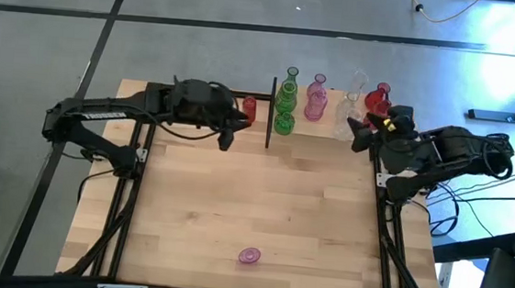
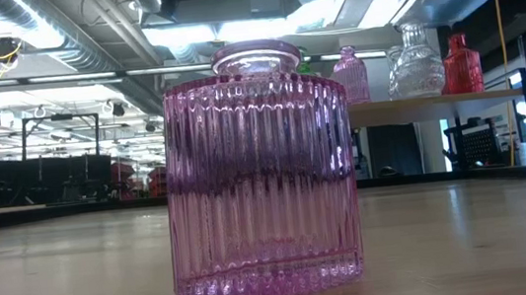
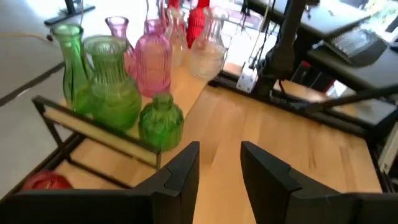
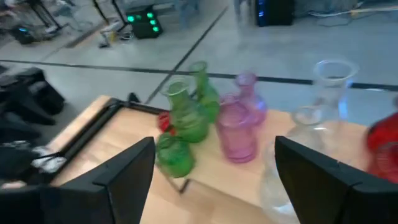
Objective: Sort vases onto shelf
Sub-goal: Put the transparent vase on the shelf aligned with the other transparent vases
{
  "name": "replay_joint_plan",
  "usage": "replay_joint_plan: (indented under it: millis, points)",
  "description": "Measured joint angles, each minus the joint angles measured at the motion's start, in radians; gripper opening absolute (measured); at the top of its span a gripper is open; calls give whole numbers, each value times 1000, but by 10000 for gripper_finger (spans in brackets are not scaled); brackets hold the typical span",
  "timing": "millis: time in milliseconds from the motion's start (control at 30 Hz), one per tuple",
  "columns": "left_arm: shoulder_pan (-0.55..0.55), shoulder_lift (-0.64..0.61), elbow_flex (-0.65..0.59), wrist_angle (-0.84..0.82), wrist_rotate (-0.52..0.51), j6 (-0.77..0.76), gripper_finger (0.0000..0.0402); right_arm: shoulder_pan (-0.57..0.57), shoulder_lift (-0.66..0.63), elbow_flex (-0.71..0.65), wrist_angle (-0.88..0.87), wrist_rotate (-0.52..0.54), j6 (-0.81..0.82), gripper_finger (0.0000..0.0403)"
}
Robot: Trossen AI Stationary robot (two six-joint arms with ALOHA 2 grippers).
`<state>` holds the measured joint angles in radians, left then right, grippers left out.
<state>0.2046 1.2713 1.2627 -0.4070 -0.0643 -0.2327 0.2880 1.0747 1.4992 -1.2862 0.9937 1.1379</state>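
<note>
A pink ribbed vase [image 1: 249, 255] [image 2: 257, 168] stands on its base alone near the table's near edge. The other vases stand on the shelf [image 1: 259, 97] [image 2: 437, 103] at the far edge: green ones [image 1: 285, 105] [image 3: 112, 87] [image 4: 183, 118], pink ones [image 1: 315, 98] [image 3: 152, 62], clear ones [image 1: 351, 101] [image 4: 326, 81] and two red ones [image 1: 378, 98]. Another red vase [image 1: 248, 109] [image 3: 46, 182] stands left of the black post [image 1: 270, 113]. My left gripper [image 1: 228, 134] [image 3: 217, 165] hovers open beside that red vase. My right gripper [image 1: 358, 133] [image 4: 214, 168] is wide open near the clear vases.
The middle of the wooden tabletop [image 1: 262, 200] lies between the shelf and the lone pink vase. Black frame rails [image 1: 133, 199] [image 1: 388, 237] run along the table's left and right sides. Cables and a stand [image 3: 280, 56] sit beyond the right edge.
</note>
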Motion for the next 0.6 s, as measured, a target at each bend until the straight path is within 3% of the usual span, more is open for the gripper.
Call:
replay_joint_plan:
  millis: [267,400,600]
  points:
    - [1,19,0,109,-24,-53,111,6,18,4,-130,-85,67,307]
    - [1,19,0,104,-58,-53,111,81,25,-63,-133,-102,166,301]
    - [1,19,0,105,-62,-53,111,204,27,-228,-119,-72,442,232]
